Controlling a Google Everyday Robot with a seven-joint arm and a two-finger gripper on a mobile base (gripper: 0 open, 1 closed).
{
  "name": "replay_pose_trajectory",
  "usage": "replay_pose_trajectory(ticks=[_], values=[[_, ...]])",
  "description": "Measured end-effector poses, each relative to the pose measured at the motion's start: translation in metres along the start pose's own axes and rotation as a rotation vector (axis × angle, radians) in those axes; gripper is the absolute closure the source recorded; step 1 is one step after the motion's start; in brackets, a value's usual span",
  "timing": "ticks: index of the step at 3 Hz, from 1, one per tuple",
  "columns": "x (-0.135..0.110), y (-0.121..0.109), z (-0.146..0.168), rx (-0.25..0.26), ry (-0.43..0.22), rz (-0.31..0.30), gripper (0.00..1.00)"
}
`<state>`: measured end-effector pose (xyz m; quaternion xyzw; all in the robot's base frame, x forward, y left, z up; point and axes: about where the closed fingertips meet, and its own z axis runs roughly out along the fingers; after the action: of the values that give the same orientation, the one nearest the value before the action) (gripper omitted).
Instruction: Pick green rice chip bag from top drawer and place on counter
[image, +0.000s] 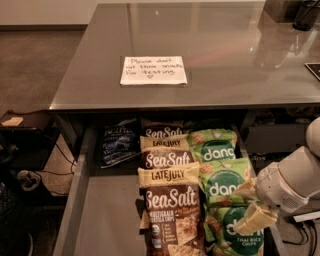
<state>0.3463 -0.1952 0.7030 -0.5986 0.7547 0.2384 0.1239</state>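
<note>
Gripper (241, 210) reads spread apart on my feed, hanging over the upper right of the frontmost green rice chip bag (229, 236) in the top drawer (107, 215).

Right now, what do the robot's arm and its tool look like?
The arm is a smooth, rounded, whitish-grey cylinder. The tool, at the lower right over the front green rice chip bag, is pale cream and blocky. I see no markings on either.
</note>
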Motion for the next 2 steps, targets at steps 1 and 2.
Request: replay_pose_trajectory(ticks=[1, 2], values=[[-0.003, 0.001, -0.003, 0.003, 0.004, -0.002, 0.66], [-0.011, 0.001, -0.013, 0.021, -0.001, -0.011, 0.89]])
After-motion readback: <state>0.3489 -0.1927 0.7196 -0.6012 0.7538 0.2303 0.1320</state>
